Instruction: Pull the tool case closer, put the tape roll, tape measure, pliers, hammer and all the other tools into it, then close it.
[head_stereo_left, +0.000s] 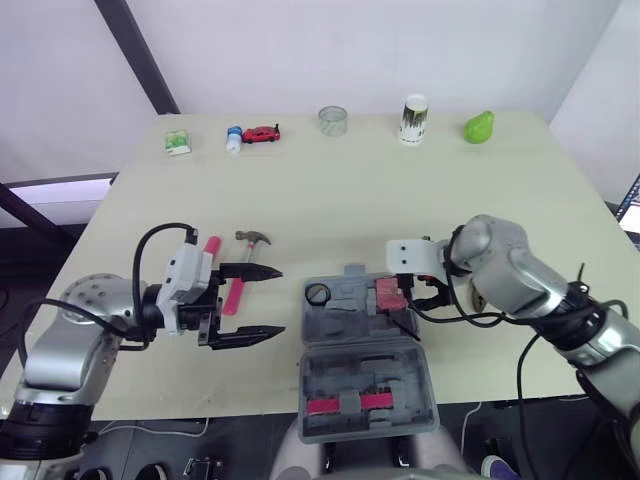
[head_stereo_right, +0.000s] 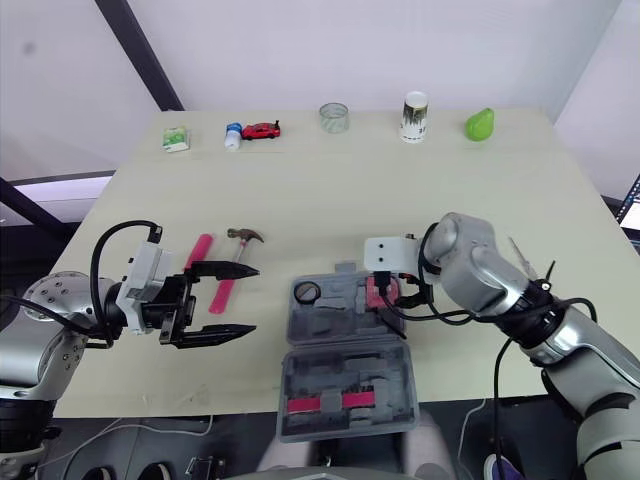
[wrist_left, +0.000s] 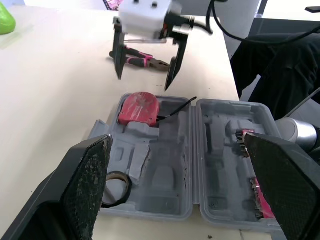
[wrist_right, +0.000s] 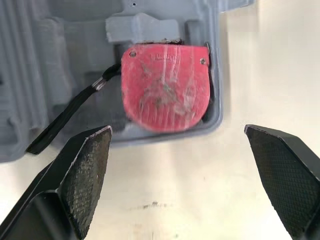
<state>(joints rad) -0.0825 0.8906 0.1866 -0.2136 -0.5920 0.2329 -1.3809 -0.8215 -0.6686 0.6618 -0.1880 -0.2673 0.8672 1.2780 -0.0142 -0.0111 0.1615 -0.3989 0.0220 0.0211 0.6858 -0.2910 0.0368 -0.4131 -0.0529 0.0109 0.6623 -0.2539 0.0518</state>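
Looking down from the head, tool case (head_stereo_left: 345, 325) sits open at the table's (head_stereo_left: 400, 190) near edge, left gripper (head_stereo_left: 281, 301) spread empty beside it, hammer (head_stereo_left: 250, 240) close by. Left wrist: tape roll (wrist_left: 116, 182) in the case, pliers (wrist_left: 145, 60) on the table. Right wrist: right gripper (wrist_right: 177, 132) wide apart over the slotted tape measure (wrist_right: 165, 87).
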